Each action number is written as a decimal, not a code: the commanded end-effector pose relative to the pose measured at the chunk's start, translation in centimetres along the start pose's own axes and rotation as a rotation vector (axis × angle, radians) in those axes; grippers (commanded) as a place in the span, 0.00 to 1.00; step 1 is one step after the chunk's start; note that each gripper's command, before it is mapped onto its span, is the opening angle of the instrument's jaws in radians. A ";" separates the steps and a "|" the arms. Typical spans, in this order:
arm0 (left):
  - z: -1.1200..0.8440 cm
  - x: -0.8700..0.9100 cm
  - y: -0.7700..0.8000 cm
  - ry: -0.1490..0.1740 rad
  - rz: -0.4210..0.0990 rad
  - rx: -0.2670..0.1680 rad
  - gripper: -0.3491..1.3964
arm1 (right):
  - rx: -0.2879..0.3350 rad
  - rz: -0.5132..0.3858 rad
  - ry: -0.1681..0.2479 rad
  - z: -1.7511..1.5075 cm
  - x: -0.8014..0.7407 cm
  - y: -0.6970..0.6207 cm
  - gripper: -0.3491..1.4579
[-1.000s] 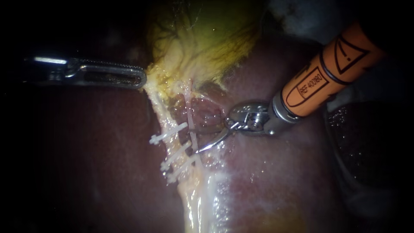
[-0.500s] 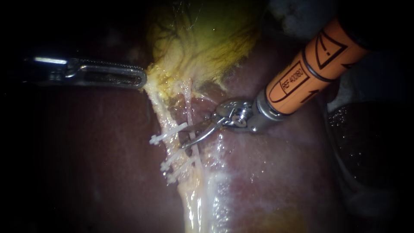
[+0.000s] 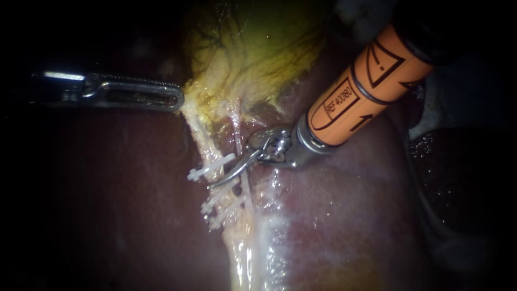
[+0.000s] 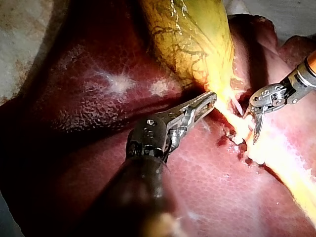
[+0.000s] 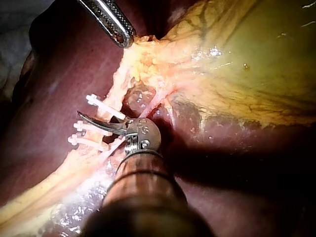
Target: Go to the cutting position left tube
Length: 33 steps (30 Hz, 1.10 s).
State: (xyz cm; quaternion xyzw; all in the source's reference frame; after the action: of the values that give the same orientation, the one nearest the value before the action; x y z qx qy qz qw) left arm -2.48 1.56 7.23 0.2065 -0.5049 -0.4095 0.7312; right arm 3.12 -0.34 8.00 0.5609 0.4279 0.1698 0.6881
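As left instrument (image 3: 177, 99) grips gallbladder (image 3: 258, 48), left tube (image 3: 201, 141) slants down-right from it.

Lit hard at centre of endoscope view, fading to near-black toward rim. Shows pale mottled surface (image 4: 17, 34) at margin of left wrist view, maybe cloth or pad. Shows dim grey patch (image 5: 12, 39) at margin of right wrist view.

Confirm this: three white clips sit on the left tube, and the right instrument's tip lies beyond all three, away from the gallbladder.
Wrong on the tip. In the endoscope view the right instrument reaches in between the top clip, nearest the gallbladder, and the other two clips. Three white clips do sit on the left tube.
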 end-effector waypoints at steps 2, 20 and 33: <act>0.00 0.00 0.00 0.000 0.000 0.000 0.00 | 0.010 -0.003 0.001 0.05 0.01 0.00 0.75; 0.00 -0.01 0.00 0.000 0.000 0.001 0.00 | 0.145 -0.116 0.121 0.49 0.01 -0.12 0.66; -0.01 -0.01 -0.01 0.000 0.000 0.001 0.00 | 0.205 -0.193 0.190 0.41 0.33 -0.37 0.64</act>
State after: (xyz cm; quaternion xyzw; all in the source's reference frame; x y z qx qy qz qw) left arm -2.47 1.57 7.21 0.2069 -0.5049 -0.4093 0.7313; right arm 3.53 -0.46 7.49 0.5652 0.5597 0.1093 0.5961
